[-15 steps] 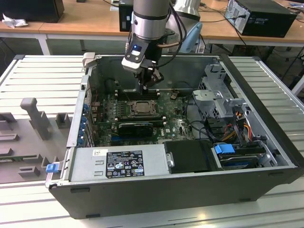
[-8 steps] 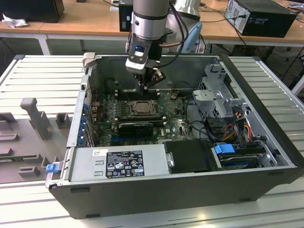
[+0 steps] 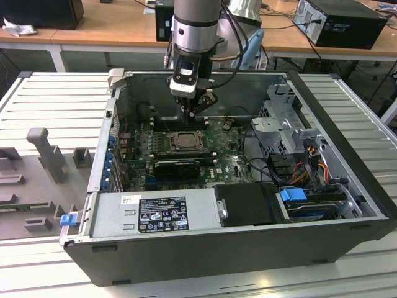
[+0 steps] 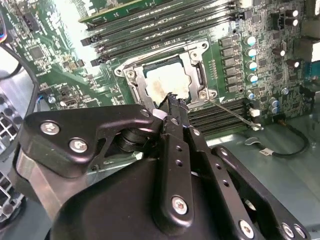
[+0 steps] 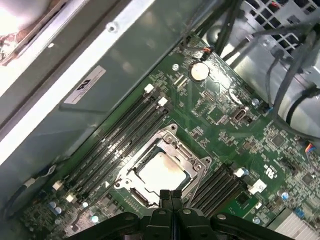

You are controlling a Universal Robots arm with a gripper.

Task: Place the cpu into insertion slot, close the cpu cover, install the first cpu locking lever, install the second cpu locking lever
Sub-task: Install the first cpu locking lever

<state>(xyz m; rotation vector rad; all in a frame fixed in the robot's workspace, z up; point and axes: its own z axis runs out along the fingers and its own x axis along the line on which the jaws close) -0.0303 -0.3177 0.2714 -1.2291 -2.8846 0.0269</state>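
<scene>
Broadly, a slatted grey counter (image 3: pixel 43 93) carries an open case (image 3: pixel 248 248), and the arm (image 3: pixel 193 31) reaches down into it. Along the case's near wall sits a grey box (image 3: pixel 201 208) with a black-and-white label (image 3: pixel 162 214). A white label (image 5: pixel 85 85) is stuck on an inner wall. Neither print is legible. The green board (image 3: pixel 232 162) lies flat on the case floor. On it, between two banks of memory slots (image 5: pixel 120 130), is the slot (image 4: pixel 199 75), with the cover (image 5: pixel 175 148) lying flat over it. The cpu (image 5: pixel 161 171) sits in the slot, pale top up, showing through the cover's window, its sides parallel to the memory slots. The gripper (image 4: pixel 169 100) hangs at the cover's edge, fingertips pressed together with nothing between them; whether it touches the cover I cannot tell. A thin lever (image 4: pixel 232 110) sticks out from the cover's corner, slanting across the end of the farther memory slots.
</scene>
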